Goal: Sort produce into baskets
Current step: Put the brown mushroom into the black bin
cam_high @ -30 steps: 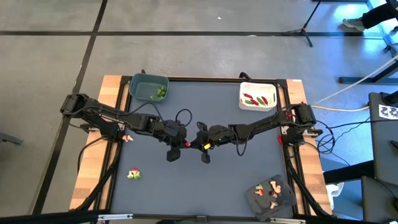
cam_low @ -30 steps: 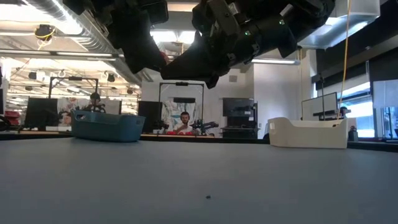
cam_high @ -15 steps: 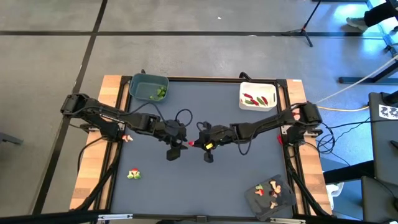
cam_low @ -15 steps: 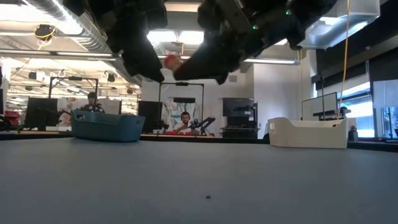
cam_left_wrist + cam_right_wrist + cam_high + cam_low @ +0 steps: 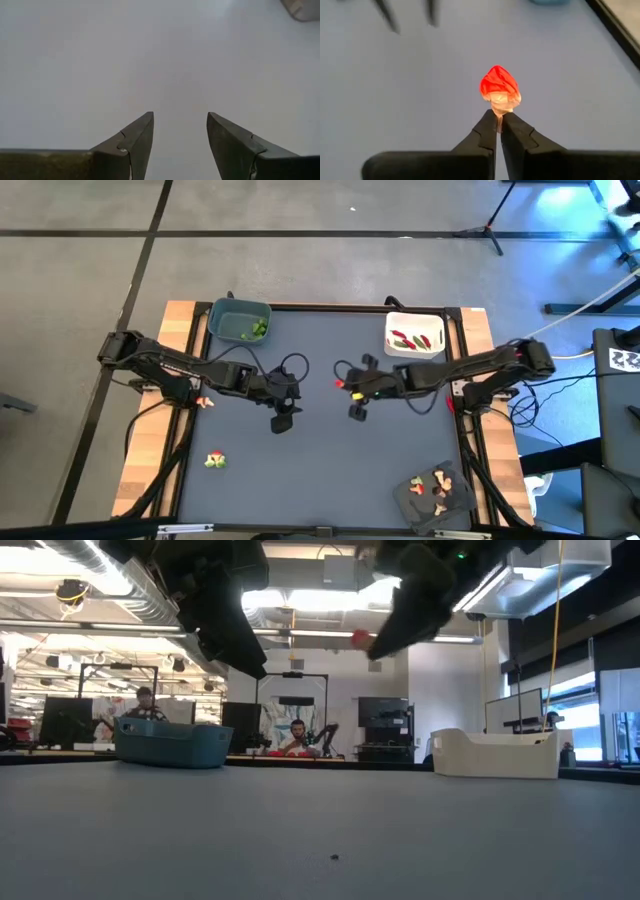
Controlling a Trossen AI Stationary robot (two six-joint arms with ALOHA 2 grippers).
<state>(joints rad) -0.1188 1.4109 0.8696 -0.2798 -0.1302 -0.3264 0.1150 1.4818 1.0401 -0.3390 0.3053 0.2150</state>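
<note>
No readable brand, label or writing anywhere; the white tag with dark marks at the high view's right edge is too small to read. Surface is a dark blue-grey matte table top (image 5: 330,460) in a black frame, with bare wooden strips along both sides, standing on a grey concrete floor crossed by black lines. Low view looks into an open lab: ceiling ducts, strip lights, monitors on desks, 2 seated people far back. Left gripper (image 5: 297,393) hovers left of table centre, fingers (image 5: 136,140) spread apart, nothing between them, only bare table under it. Right gripper (image 5: 346,383) is just right of centre, above the table, tips pressed together on the pale stem end of a small red toy produce piece (image 5: 499,89); the piece sticks out past the fingertips and shows as a red dot in the low view (image 5: 359,637). The 2 grippers are near each other but apart. Blue-grey plastic tub (image 5: 226,313) sits at the far left corner with green pieces inside. White plastic tub (image 5: 397,322) sits at the far right corner with red and green pieces inside. Dark grey shallow tray (image 5: 412,502) sits at the near right corner holding pale tan and red bits. 1 small cluster of green and red toy pieces (image 5: 214,461) lies loose on the table near the left edge.
</note>
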